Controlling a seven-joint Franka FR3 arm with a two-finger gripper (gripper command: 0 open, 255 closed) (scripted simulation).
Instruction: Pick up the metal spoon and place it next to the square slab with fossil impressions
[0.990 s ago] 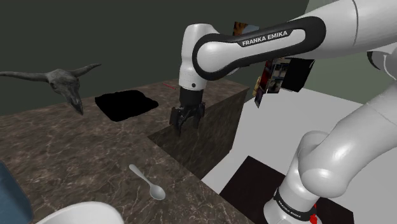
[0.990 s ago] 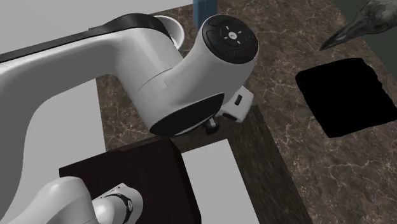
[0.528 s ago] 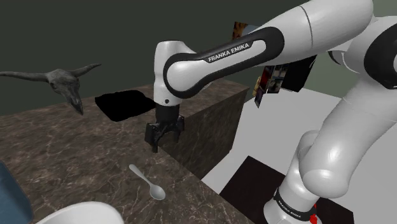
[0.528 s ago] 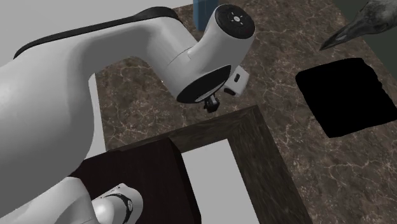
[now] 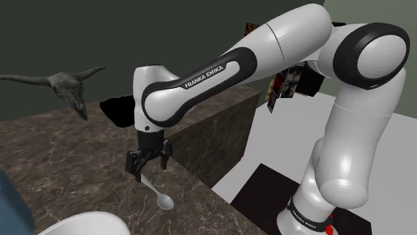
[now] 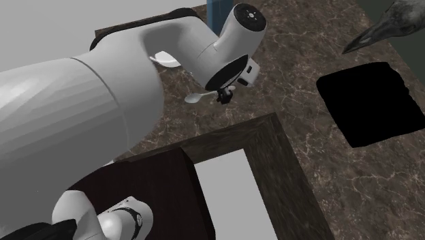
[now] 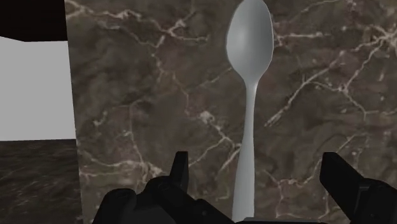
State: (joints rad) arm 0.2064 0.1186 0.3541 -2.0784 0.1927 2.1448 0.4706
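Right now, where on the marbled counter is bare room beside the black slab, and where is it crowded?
Bare: the counter stretch bordered by the skull, the black slab and the spoon. Crowded: the corner by the white bowl, where the open end effector hovers over the spoon.

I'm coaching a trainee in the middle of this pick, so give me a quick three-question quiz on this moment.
1. True or false: the pincer is shut on the spoon.
2. The spoon lies on: A) the dark marbled counter; B) a wooden tray; C) a folded towel.
3. Fill in: in the wrist view, the spoon's handle lies ___ the pincer's open fingers.
Key: 1 false; 2 A; 3 between.
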